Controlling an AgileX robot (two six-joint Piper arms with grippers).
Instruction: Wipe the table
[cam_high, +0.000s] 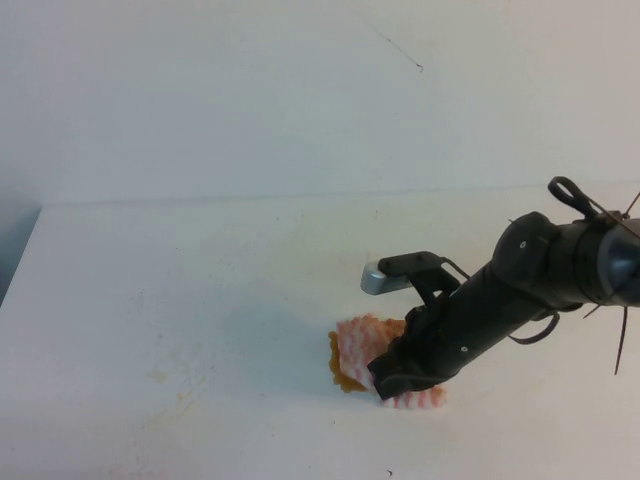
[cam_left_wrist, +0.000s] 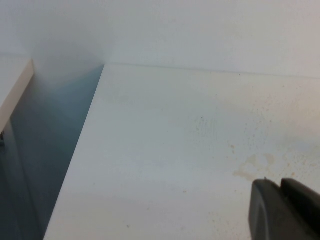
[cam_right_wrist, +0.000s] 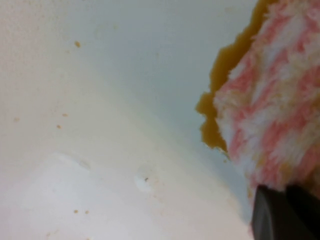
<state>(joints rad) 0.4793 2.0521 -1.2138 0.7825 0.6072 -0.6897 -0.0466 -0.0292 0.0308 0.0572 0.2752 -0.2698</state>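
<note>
stained white table (cam_high: 150, 300) | right gripper (cam_high: 392, 382) pinches cloth (cam_high: 360, 340) | left gripper (cam_left_wrist: 281, 189) above it

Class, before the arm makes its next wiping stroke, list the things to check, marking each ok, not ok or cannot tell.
1. Right tool shut on the striped cloth: ok.
2. Cloth lying on the orange spill: ok, though the spill shows past the cloth's edge.
3. Spill fully wiped up: not ok.
4. Left tool shut, above the left part of the table, well away from the cloth: ok.
5. Table free of the faint stains to the left of the cloth: not ok.
6. Cloth pressed flat under the right tool: cannot tell.
</note>
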